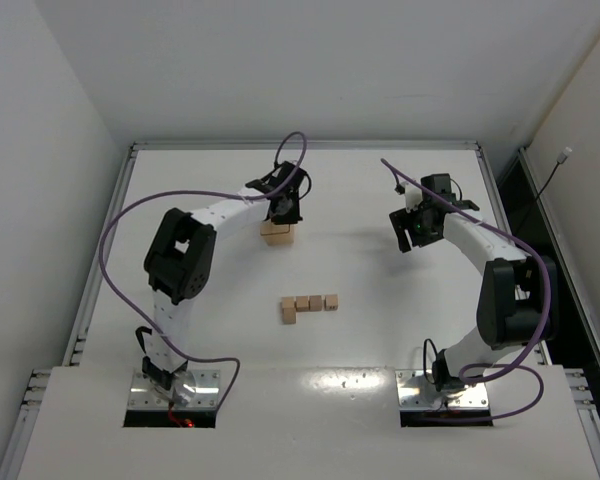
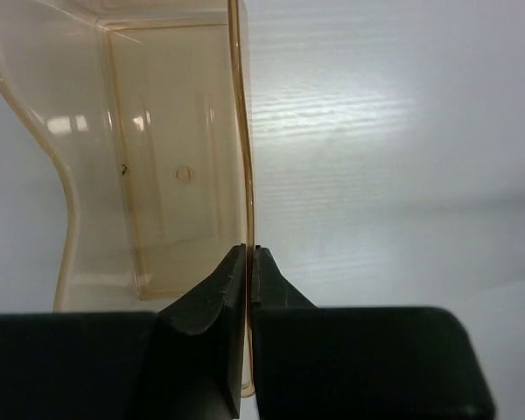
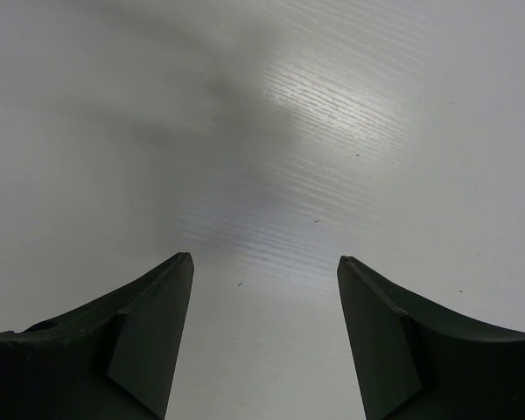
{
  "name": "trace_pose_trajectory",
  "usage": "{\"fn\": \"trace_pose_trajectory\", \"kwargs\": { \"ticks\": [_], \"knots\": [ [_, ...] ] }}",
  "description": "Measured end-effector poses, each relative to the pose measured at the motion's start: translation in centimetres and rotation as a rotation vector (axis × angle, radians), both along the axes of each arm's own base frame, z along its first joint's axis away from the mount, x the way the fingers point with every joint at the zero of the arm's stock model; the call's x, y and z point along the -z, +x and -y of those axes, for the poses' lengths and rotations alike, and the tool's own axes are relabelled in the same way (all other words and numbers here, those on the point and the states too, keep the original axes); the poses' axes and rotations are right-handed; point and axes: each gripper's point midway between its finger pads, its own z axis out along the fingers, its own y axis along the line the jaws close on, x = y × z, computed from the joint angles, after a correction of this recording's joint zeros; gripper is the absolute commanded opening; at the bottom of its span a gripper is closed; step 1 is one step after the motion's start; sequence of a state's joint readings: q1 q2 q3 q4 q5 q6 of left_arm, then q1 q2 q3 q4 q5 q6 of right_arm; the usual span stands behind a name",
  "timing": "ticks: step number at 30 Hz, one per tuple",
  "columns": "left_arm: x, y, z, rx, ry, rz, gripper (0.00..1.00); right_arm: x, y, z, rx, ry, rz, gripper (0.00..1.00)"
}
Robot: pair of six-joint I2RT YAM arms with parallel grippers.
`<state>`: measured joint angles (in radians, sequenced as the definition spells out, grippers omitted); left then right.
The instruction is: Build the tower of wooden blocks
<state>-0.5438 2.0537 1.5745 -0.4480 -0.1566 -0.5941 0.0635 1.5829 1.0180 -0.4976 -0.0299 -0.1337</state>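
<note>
While nothing is stacked, left hand [image 2: 249, 255]: pinching translucent tan plastic box [image 2: 175, 131] by its thin wall.
Right hand [image 3: 264, 273]: spread, holding nothing.
Risk: wall slips, box tips; small light-tan wooden cubes [image 1: 310, 301] go unstacked.

The tabletop [image 1: 400, 330] was a flat white surface with a faint wood-grain texture and a glossy reflection. The wood blocks [image 1: 310, 302] lay directly on it near its centre, close together in an L-shaped group: a straight row, with one cube set against the near side of the row's left end. Behind and slightly left of the wood blocks was an open tan box [image 1: 278, 236]. Contact between it and the tabletop could not be confirmed.
</note>
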Motion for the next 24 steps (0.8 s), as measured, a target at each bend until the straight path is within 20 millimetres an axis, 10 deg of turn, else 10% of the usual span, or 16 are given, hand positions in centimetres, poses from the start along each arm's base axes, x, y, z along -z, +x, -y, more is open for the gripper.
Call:
{"fn": "trace_pose_trajectory", "kwargs": {
  "ticks": [6, 16, 24],
  "knots": [
    [-0.1, 2.0, -4.7, -0.175, 0.110, 0.033, 0.00, 0.0, 0.0, 0.0, 0.000, 0.000, 0.000, 0.64],
    [-1.3, 7.7, -23.7, -0.335, 0.315, 0.002, 0.00, 0.1, -0.1, 0.0, 0.000, 0.001, -0.004, 0.64],
    [-0.6, 10.5, -27.4, -0.207, 0.408, -0.044, 0.00, 0.1, -0.1, -0.1, -0.002, 0.004, -0.003, 0.64]
  ]
}}
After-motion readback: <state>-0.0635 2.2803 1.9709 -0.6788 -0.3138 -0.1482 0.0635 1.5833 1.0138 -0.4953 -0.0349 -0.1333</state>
